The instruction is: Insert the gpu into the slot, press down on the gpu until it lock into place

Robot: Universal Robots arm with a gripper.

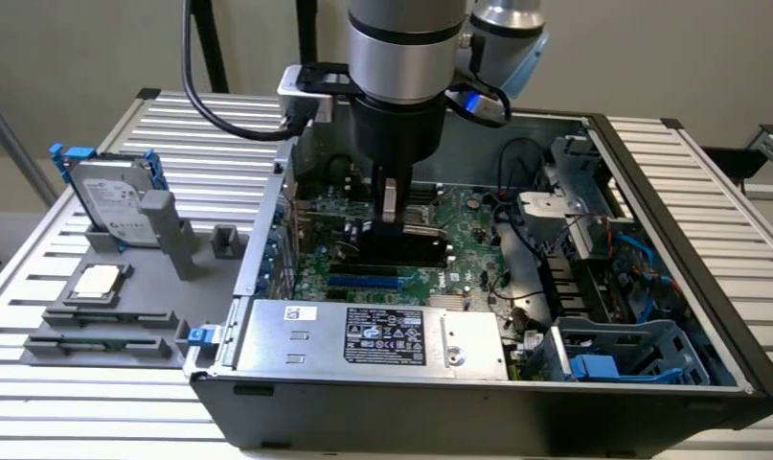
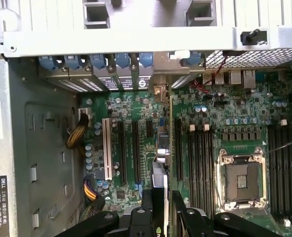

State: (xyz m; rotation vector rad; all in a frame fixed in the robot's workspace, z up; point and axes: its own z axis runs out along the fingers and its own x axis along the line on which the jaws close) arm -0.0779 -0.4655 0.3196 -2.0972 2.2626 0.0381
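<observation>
My gripper reaches down into the open computer case and is shut on the gpu, a thin black card held upright on its long edge over the green motherboard. The slot, a bright blue strip, lies just in front of the card's lower edge in the exterior view; whether card and slot touch I cannot tell. In the wrist view the gpu appears edge-on between my black fingers, its metal bracket end towards the case's rear wall. The card hides whatever lies under it there.
A silver power supply fills the case's near side, and a drive cage with cables stands at the exterior view's right. Black memory slots and the CPU socket flank the card. A hard drive stands on a grey fixture outside.
</observation>
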